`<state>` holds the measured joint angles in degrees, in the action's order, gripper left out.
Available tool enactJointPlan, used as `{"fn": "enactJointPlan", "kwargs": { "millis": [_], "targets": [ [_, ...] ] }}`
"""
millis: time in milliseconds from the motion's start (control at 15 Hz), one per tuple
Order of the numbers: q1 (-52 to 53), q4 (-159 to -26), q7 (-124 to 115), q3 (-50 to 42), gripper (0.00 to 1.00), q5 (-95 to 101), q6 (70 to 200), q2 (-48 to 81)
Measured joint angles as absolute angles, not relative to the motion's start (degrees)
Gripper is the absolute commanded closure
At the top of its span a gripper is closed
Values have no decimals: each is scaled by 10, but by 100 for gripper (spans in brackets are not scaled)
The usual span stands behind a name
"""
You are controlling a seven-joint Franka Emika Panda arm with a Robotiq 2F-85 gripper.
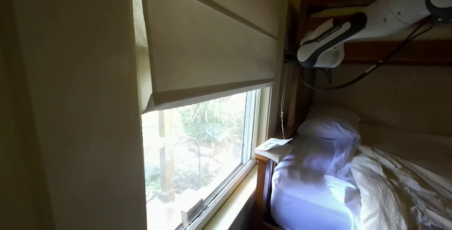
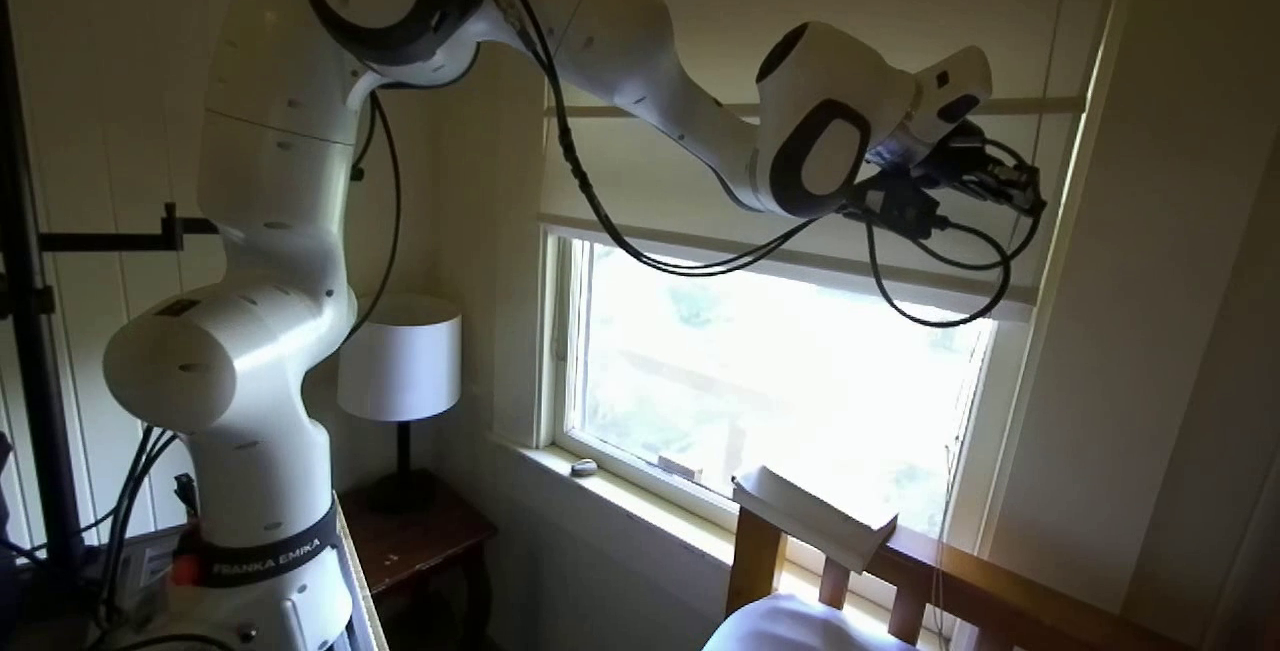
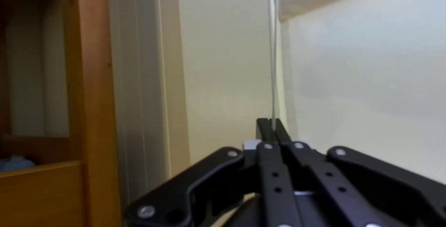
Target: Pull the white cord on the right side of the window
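Note:
The white cord (image 3: 274,63) runs as thin pale strands from the top of the wrist view into the seam between my gripper's fingertips (image 3: 273,124). The fingers are closed together on it. In both exterior views my gripper (image 1: 290,56) (image 2: 1025,186) is beside the shade's edge, and the cord (image 1: 282,111) (image 2: 946,501) hangs below it, with a small knot partway down. The window (image 1: 197,148) (image 2: 760,381) has its cream shade (image 1: 212,46) (image 2: 680,171) partly lowered, covering the upper glass. The part of the cord inside the fingers is hidden.
A wooden bunk bed (image 1: 304,21) stands close beside the gripper, its post (image 3: 99,98) at left in the wrist view. A book (image 1: 273,148) lies on the bed's end rail. A lamp (image 2: 400,361) stands behind the arm. Black cables (image 2: 940,321) loop below the wrist.

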<state>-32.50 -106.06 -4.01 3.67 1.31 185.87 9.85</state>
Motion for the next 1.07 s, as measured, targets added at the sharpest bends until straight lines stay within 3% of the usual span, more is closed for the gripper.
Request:
{"fn": "enactJointPlan", "kwargs": {
  "millis": [400,800,1067],
  "targets": [
    [-394,-1072,-74,112,100,-91,1855,88],
    [-485,-1059,-54,260,100,-250,1792,83],
    [-538,-1053,-14,288,100,-335,1750,77]
  ]
}}
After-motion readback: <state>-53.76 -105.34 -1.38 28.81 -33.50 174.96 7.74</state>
